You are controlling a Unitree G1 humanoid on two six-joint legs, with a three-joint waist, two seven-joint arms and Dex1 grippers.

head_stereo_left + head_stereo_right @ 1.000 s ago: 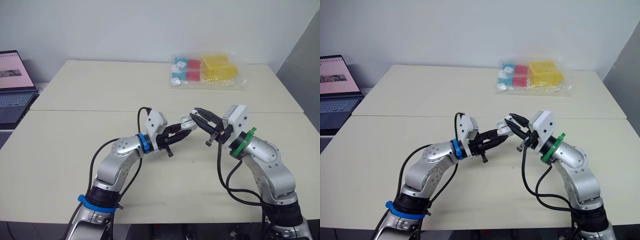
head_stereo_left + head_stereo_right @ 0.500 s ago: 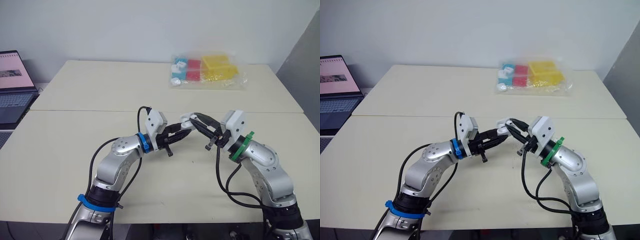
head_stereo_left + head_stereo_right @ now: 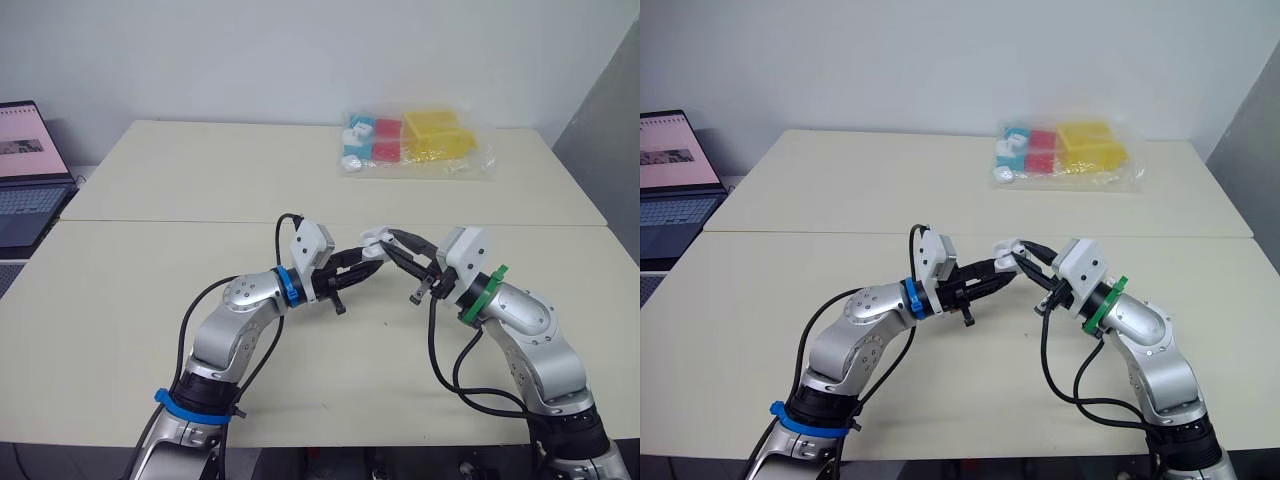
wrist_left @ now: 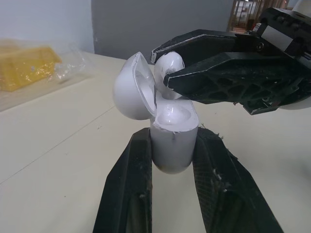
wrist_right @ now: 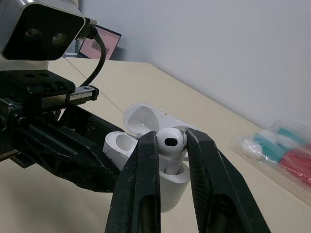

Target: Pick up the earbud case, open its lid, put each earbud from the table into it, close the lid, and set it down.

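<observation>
— Where is the earbud case (image 4: 171, 145) right now?

— In my left gripper (image 3: 366, 257). The two black fingers are clamped on either side of its lower body, and it is held up above the table (image 3: 180, 190), around the middle of the near half. The case stands upright between my fingers. Its lid (image 4: 130, 87) is swung open and tipped back on the hinge.

— And the earbud?

— The white earbud (image 5: 170, 141) is pinched between the fingers of my right gripper (image 5: 171, 140), which are closed on its rounded head. It sits right over the open mouth of the case, stem pointing down. The stem seems to reach into the case, though I cannot tell whether it is seated there; my own fingers cover that spot.

— How do your two arms stand?

— They meet tip to tip, my left reaching in from the left and my right from the right, the grippers just beside each other.

— Anything else on the table?

— A clear plastic bag (image 3: 415, 146) of yellow, red and blue pieces lies at the far right, well apart. An open laptop (image 3: 25, 170) sits off the far left edge.
</observation>
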